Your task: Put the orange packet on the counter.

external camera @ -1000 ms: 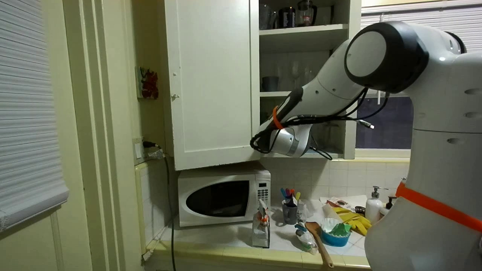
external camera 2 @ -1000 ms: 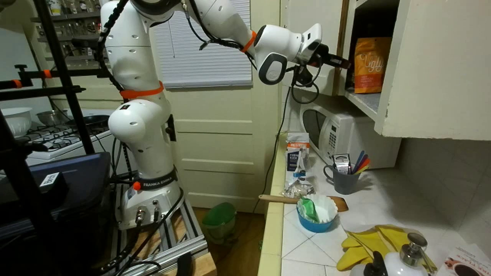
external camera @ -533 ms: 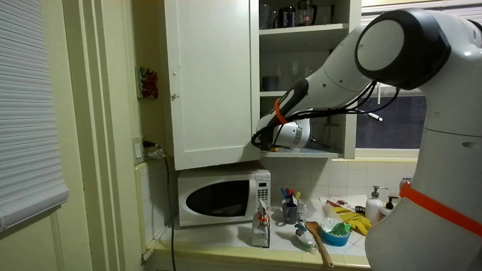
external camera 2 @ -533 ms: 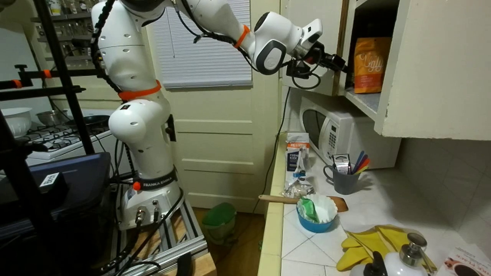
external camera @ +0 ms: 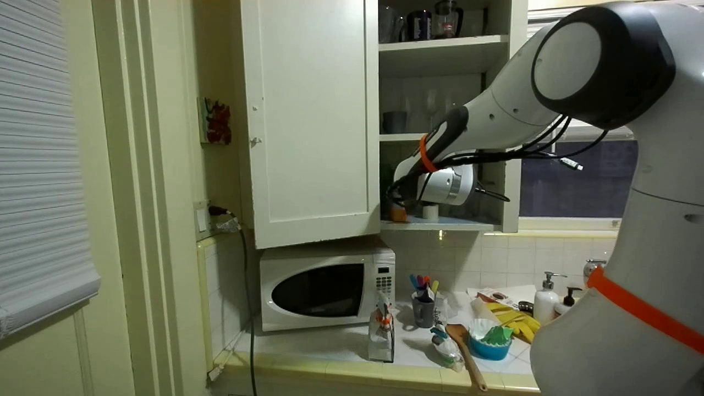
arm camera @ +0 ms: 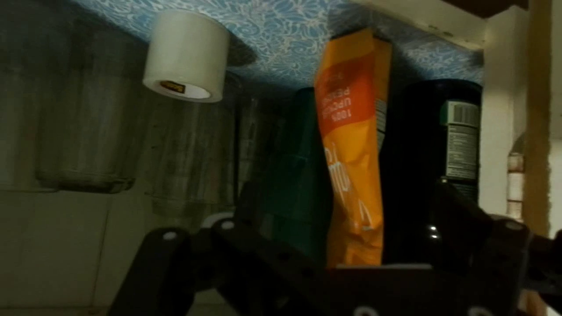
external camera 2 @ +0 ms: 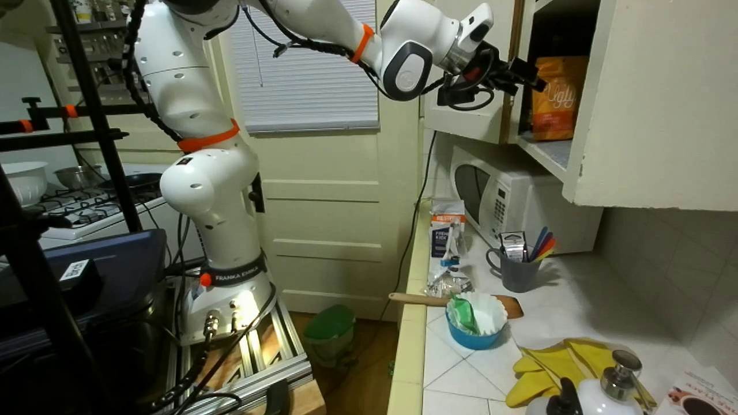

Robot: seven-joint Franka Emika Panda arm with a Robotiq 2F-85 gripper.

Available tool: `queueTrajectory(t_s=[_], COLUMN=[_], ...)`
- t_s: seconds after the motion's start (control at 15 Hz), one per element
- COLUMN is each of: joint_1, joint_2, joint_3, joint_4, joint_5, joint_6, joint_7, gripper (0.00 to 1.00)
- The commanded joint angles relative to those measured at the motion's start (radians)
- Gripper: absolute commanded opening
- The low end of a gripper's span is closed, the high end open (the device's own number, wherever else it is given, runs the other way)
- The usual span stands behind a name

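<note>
1. Although it is the task's goal, the counter (external camera 2: 467,386), pale tile with a yellow edge, has yet to receive the orange packet (external camera 2: 556,104).
2. Wall cabinet (external camera 2: 663,104), white; door (external camera: 313,121) swung wide, lowest shelf (arm camera: 281,48) covered in a blue pattern.
3. Robot arm (external camera 2: 202,178), single; reaches up to the cabinet mouth.
4. Dark container (arm camera: 417,145), labelled; on the shelf just beside the packet, to its right in the wrist view, with a green vessel (arm camera: 294,175) to the left.
5. Packet: upright on that lowest shelf, long axis vertical, narrow edge partly turned toward the arm.
6. Gripper (arm camera: 347,193): fingers spread wide, nothing held. Packet lies straight ahead, its upper half framed between them in the wrist view, gaps showing at both sides; how deep it sits between the fingertips I cannot tell. The next move, I judge, calls for easing straight in, then squeezing across the packet's thin width. The finger nearer the dark container could knock it.
7. Tape roll (arm camera: 186,52), pale, standing on end on the same shelf, apart from the packet.
</note>
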Motion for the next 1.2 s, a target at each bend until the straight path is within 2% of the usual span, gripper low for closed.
queueTrajectory(t_s=[0.0,0.07,0.13,0.2,0.67,1.13], joint_1=[-0.016,-0.025,-0.050,-0.027,-0.044,-0.031], joint_2=[0.001,0.002,0.016,0.023,0.090,0.140], joint_3=[0.005,0.009,0.035,0.028,0.080,0.109], joint_4=[-0.001,-0.002,-0.007,0.000,0.023,0.079], joint_5=[0.000,0.000,0.006,0.018,0.042,0.123], joint_6=[0.000,0.000,0.068,0.075,0.169,0.244], joint_7=[0.000,0.000,0.014,0.022,0.043,0.022], gripper=[1.00,1.00,1.00,1.00,1.00,1.00])
